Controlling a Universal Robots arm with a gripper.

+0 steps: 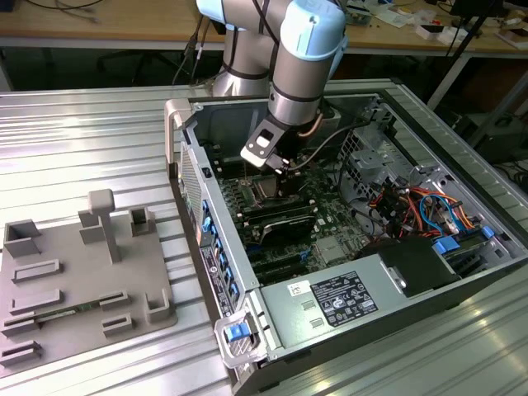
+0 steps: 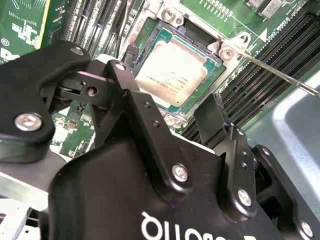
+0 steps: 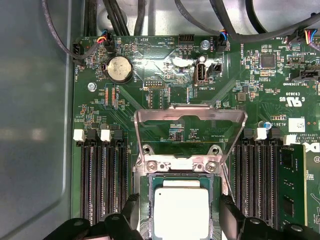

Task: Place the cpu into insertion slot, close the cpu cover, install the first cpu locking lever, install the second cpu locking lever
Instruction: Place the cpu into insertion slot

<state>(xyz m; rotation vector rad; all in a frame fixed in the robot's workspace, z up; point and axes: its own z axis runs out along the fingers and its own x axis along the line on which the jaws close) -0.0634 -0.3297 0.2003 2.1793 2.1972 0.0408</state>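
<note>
Your cpu [image 3: 180,215] sits in the slot [image 2: 197,39], placing done; the gripper [image 3: 180,200] straddles it, released. The cover [image 3: 190,117] stands open; closing it needs the gripper clear.

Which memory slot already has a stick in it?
The outermost slot, farthest from the coin cell: a green stick fills it, while the other slots are bare black.

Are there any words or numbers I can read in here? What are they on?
Label on grey box: print too small to read.
Board: tiny white print, mostly too small to read surely.
Cpu: faint marks, blurred.
Gripper: white letters on its body, cut off, unreadable.
</note>
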